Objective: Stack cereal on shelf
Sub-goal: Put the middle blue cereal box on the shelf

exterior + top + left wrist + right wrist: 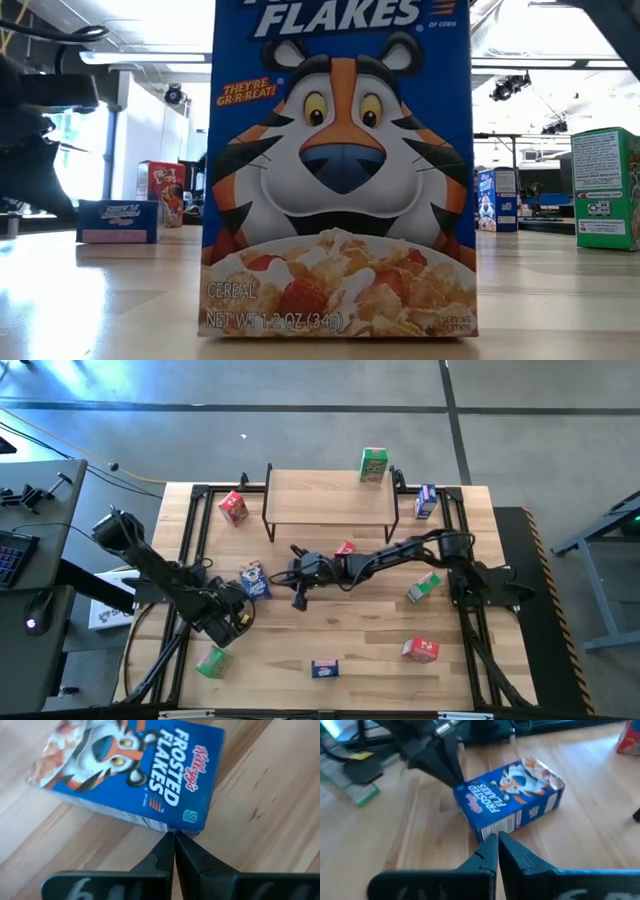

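Observation:
A blue cereal box (254, 580) lies flat, face up, on the table between my two grippers. My left gripper (173, 836) is shut, its tips at the box's title end. My right gripper (496, 837) is shut near the box's opposite long side. The shelf (330, 500) stands at the far middle with a green box (373, 464) upright on its far edge. Other boxes rest on the table: red (233, 507), blue (425, 501), red (345, 548), green (423, 586), red (420, 649), green (211, 660), and blue (324, 669), which fills the low view (340, 170). My left gripper's shut fingertips meet the lying blue box at a corner of its title end (175, 827), coming slanting down from the table's left near side; the right wrist view (461, 787) shows this too. The box stays flat on the table. My right gripper's shut fingertips (490, 847) are still short of the box's long side wall near the title end (492, 831), coming slanting down from the table's right. The box lies flat.
My right arm (400, 550) reaches across the table's middle, over the red box. A black frame (190, 530) runs along the table's sides. There is bare wood between the near boxes (370, 630).

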### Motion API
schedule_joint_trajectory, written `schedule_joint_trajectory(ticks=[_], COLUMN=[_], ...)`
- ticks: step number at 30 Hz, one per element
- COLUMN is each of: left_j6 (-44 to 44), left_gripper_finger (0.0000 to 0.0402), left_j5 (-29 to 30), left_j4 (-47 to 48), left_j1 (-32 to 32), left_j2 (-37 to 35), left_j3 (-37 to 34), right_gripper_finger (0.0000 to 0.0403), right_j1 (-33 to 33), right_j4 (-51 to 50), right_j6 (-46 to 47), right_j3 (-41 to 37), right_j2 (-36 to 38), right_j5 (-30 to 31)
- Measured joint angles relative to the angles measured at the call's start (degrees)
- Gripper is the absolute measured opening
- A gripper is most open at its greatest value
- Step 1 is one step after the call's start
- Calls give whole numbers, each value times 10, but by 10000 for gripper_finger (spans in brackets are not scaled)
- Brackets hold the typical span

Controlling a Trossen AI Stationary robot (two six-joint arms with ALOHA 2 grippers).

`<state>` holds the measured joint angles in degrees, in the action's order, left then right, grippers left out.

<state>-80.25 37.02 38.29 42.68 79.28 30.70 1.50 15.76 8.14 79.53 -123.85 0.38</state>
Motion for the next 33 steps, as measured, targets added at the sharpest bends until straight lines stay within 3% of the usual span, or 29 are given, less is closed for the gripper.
schedule_joint_trajectory(ticks=[10,19,33], left_j6=[57,79,103], left_gripper_finger=[5,5,5], left_j5=[11,23,38], left_j4=[-67,-86,-84], left_j1=[-29,-37,-40], left_j2=[20,17,5], left_j3=[0,0,7], right_gripper_finger=[0,0,0], right_j1=[0,-5,-4], right_j4=[-49,-41,-47], right_j6=[4,14,9], right_j3=[80,81,81], right_j2=[-74,-91,-77], right_j5=[26,36,-8])
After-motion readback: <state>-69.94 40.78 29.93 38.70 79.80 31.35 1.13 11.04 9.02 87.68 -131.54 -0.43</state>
